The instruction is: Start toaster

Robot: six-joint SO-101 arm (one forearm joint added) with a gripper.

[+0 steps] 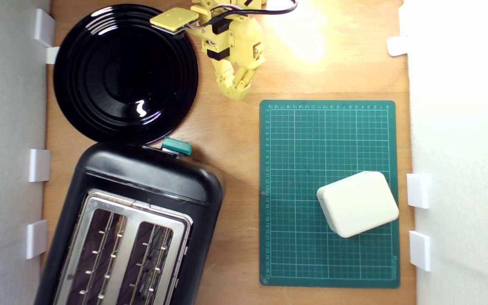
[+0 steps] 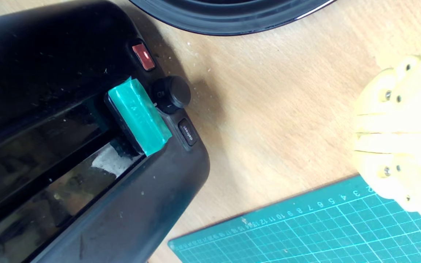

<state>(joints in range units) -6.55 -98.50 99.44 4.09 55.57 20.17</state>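
Observation:
The toaster (image 1: 142,199) is glossy black with a silver two-slot top and fills the lower left of the exterior view. Its teal lever (image 1: 176,146) sticks out at the end nearest the plate. My yellow gripper (image 1: 237,90) hangs over bare wood, up and to the exterior view's right of the lever and well apart from it. Its fingers lie together with nothing between them. The wrist view shows the lever (image 2: 139,115) close up on the toaster's end (image 2: 166,190), beside a red button (image 2: 143,56), a black knob (image 2: 172,94) and a defrost button (image 2: 187,133). The gripper (image 2: 359,137) appears there pressed shut.
A round black plate (image 1: 125,72) sits just beyond the toaster, almost touching it. A green cutting mat (image 1: 295,169) lies on the exterior view's right with a cream box (image 1: 357,203) on it. White brackets (image 1: 40,165) line the board's edges. Glare brightens the wood near the arm.

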